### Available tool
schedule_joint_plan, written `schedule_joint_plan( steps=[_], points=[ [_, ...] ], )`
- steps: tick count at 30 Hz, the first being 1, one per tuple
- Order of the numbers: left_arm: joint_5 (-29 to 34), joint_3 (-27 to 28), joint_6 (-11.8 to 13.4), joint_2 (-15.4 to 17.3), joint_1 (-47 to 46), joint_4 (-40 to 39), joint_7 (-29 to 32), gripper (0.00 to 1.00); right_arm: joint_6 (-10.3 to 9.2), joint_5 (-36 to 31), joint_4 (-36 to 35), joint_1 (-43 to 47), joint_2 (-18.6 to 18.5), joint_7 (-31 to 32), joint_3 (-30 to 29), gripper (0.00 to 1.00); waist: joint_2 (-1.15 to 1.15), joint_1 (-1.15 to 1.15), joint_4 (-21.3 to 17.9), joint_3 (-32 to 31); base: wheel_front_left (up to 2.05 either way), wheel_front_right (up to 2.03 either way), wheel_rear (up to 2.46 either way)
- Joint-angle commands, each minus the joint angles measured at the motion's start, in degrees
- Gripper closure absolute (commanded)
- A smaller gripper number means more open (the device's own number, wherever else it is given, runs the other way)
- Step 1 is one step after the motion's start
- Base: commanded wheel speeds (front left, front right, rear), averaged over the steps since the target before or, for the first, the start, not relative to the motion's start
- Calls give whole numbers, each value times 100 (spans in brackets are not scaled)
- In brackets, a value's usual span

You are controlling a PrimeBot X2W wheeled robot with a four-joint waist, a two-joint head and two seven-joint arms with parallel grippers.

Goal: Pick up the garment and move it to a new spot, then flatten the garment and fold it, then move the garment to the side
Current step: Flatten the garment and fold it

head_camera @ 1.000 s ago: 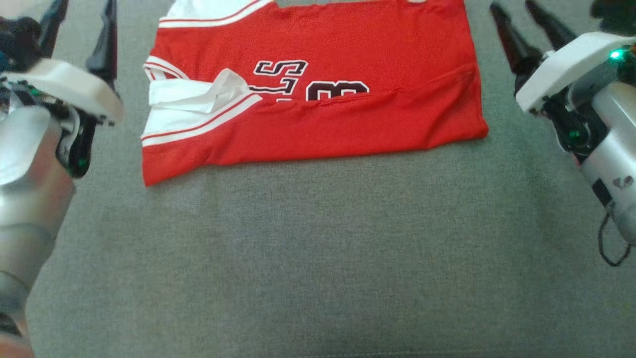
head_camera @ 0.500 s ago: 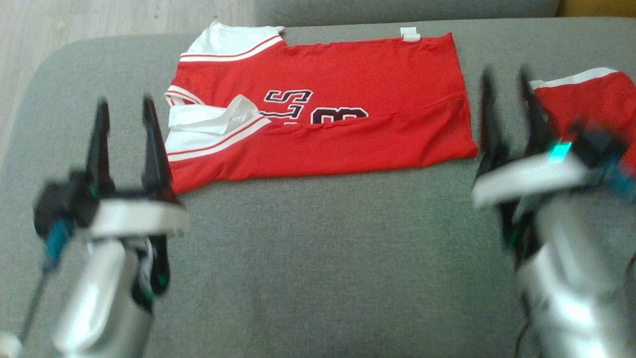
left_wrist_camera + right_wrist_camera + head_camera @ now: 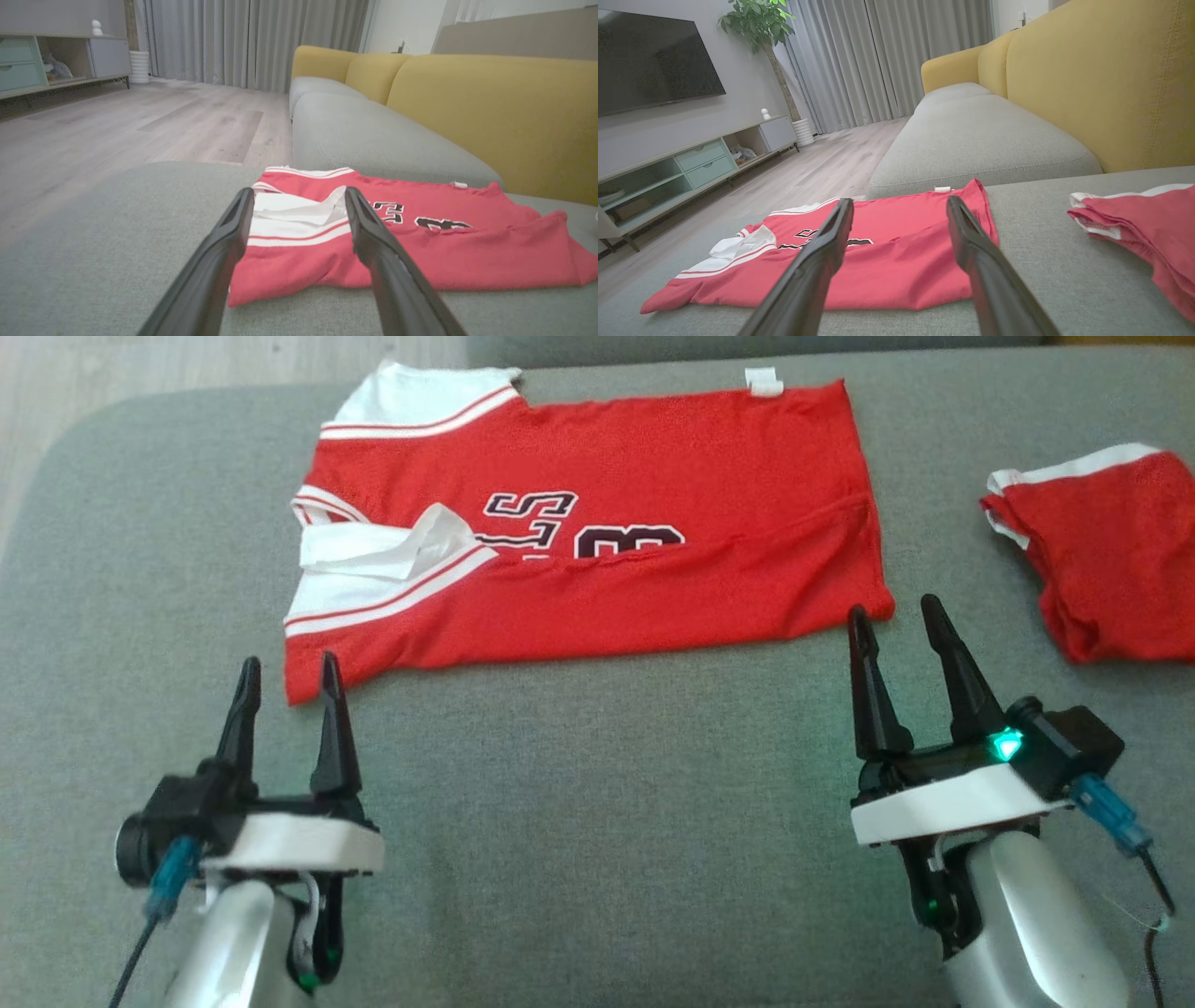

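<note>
Now both grippers are backed off, jersey left half-folded

Jersey (image 3: 597, 551) lies flat on the far half of the grey seat cushion (image 3: 597, 840), long side running across the cushion. Its near long edge is turned up over the print, so only part of the lettering shows. White sleeve (image 3: 373, 560) is bunched toward the cushion's left end. The lie matches 1 s ago: same fold line, same crease, same rumpled sleeve, so nothing dragged it as the arms left.

What changed: a sec ago the grippers stood at the jersey's two short ends, level w/ it. Now left gripper (image 3: 289, 661) and right gripper (image 3: 891, 606) are over the cushion's near half, tips pointing to its far edge, each lined up w/ one near corner of the jersey. Head cam has swung too and takes in more cushion, so part of that shift is the view, not the arms. Both have fingers spread wide w/ nothing between them; in the wrist views the cloth is ahead of the fingers, not in them.

My read: first fold is done and released, arms reset. Prob. next is a second fold across, then the move to the side. Left tip is v. close to the jersey's corner; can't tell if it touches.

Second red garment (image 3: 1111, 551) lies folded at the cushion's right end, apart from the jersey.
</note>
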Motion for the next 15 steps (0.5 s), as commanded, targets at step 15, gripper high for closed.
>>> schedule_joint_plan(
  steps=[15],
  points=[
    [239,280,330,626,-1823,2650,744,0,37,50,-371,-391,-4,-36,346,0,0,0,-383,723,0,0,0]
  ],
)
